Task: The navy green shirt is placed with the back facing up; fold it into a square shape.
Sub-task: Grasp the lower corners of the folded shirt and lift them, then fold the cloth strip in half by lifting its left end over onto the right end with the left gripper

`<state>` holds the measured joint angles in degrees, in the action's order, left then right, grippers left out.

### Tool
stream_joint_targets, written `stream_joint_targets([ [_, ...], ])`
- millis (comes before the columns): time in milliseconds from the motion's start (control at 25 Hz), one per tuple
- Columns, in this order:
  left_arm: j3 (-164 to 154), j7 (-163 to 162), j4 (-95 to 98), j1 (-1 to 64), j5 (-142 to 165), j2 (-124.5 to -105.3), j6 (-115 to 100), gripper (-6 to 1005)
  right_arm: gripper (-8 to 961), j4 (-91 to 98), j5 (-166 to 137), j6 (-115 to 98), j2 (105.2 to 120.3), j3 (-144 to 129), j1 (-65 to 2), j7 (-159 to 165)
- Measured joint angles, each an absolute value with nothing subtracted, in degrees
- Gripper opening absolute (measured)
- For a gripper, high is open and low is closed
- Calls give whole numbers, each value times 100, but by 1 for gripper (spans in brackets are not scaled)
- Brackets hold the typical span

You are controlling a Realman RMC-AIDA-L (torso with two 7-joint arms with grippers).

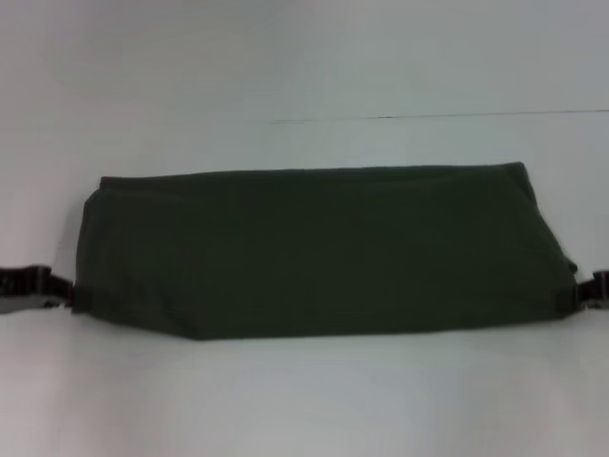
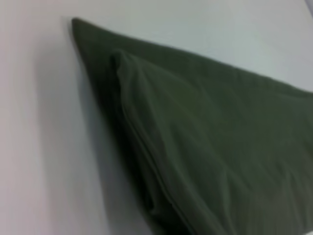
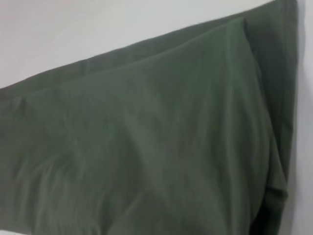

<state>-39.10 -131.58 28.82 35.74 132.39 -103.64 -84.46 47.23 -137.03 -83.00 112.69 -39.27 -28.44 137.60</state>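
Note:
The navy green shirt (image 1: 314, 249) lies on the white table, folded into a wide band that runs across the middle of the head view. No lettering shows on it. My left gripper (image 1: 33, 286) sits at the band's left end, low on the table. At the band's right end is my right gripper (image 1: 595, 288), only partly in the picture. The left wrist view shows the shirt (image 2: 205, 142) with a folded layer lying on top. In the right wrist view the shirt (image 3: 146, 147) fills most of the picture, its folded corner at the far side.
The white table (image 1: 304, 400) stretches in front of and behind the shirt. A thin dark line (image 1: 428, 117) crosses the table behind the shirt.

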Motion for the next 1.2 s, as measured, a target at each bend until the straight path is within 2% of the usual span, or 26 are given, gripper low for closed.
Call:
stream_joint_targets([
  [640, -3911, -13192, 2983, 3540, 13804, -10361, -8922, 6, 120, 4735, -13756, -8639, 11292, -3858, -2604, 13763],
  [1200, -3941, -13364, 2972, 3633, 13870, -10333, -8958, 5, 156, 4614, -13754, -8652, 11204, -3867, -2686, 13831],
])
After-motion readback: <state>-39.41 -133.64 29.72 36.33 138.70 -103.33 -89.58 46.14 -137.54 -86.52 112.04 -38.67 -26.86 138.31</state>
